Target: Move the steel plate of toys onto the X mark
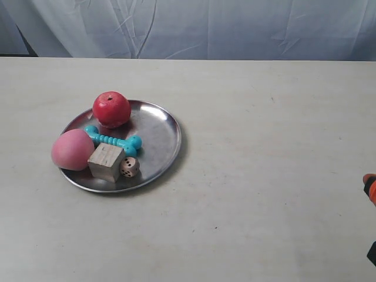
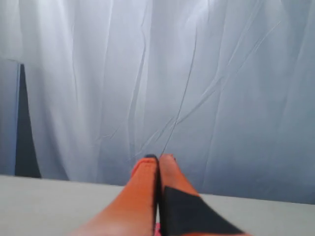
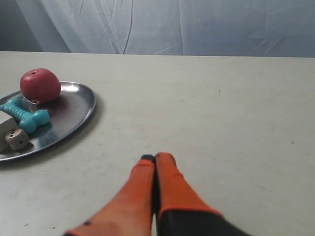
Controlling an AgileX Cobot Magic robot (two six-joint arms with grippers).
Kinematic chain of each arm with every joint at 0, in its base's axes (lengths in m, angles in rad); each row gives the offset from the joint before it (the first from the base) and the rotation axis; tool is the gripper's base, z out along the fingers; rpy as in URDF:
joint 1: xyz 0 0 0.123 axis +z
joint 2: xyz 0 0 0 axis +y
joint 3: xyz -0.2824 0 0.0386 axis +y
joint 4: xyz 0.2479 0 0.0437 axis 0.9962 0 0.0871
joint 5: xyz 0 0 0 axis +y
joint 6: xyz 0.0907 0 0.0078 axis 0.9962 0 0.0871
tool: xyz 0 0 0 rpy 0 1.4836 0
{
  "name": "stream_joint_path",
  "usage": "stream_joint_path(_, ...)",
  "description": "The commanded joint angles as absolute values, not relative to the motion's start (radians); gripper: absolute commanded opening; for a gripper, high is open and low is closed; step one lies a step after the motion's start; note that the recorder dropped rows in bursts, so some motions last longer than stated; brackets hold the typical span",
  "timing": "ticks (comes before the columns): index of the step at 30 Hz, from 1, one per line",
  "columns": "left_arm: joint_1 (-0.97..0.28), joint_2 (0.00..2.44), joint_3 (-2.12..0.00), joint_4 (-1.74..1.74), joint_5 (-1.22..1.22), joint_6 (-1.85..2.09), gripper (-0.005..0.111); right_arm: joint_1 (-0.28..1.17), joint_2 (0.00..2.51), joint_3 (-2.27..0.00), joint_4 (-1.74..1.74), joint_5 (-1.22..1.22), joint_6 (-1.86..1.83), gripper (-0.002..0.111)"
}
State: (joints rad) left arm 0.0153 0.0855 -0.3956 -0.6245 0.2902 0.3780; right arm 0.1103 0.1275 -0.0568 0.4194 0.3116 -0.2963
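The steel plate (image 1: 157, 136) lies on the off-white table at the exterior view's left, also seen in the right wrist view (image 3: 74, 110). On it sit a red apple (image 1: 111, 109), a pink peach (image 1: 71, 149), a turquoise bone (image 1: 113, 140), a wooden cube (image 1: 106, 162) and a die (image 1: 129, 167). My right gripper (image 3: 156, 158) is shut and empty, well above bare table well away from the plate. Its orange tip (image 1: 370, 187) shows at the exterior view's right edge. My left gripper (image 2: 158, 158) is shut, empty and faces the curtain. I see no X mark.
A pale wrinkled curtain (image 1: 235, 26) hangs behind the table's far edge (image 1: 247, 59). A dark strip (image 2: 27, 132) stands beside the curtain in the left wrist view. Bare tabletop (image 1: 264, 153) stretches between the plate and my right gripper.
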Motion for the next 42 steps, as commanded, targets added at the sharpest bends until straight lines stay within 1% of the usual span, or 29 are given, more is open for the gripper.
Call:
stream_joint_path(1,0.022,0.054,-0.218,-0.634,0.235,0.380,0.000,0.105,0.122,-0.052,0.419,0.309,-0.295,0.000)
stream_joint_path(5,0.022,0.054,-0.096,-0.630,0.193,0.380,0.000,0.105,0.122,-0.052,0.419,0.309,-0.295,0.000)
stream_joint_path(9,0.022,0.054,-0.052,-0.616,0.230,0.378,0.000,0.105,0.122,-0.052,0.419,0.309,-0.295,0.000)
stream_joint_path(14,0.022,0.049,-0.041,-0.613,0.253,0.378,0.000,0.105,0.122,-0.052,0.419,0.309,-0.295,0.000)
stream_joint_path(18,0.022,0.000,-0.038,-0.611,0.256,0.378,0.000,0.105,0.122,-0.052,0.419,0.309,-0.295,0.000)
stream_joint_path(42,0.022,0.000,-0.038,-0.598,0.247,0.378,0.000,0.105,0.122,-0.052,0.420,0.305,-0.295,0.000)
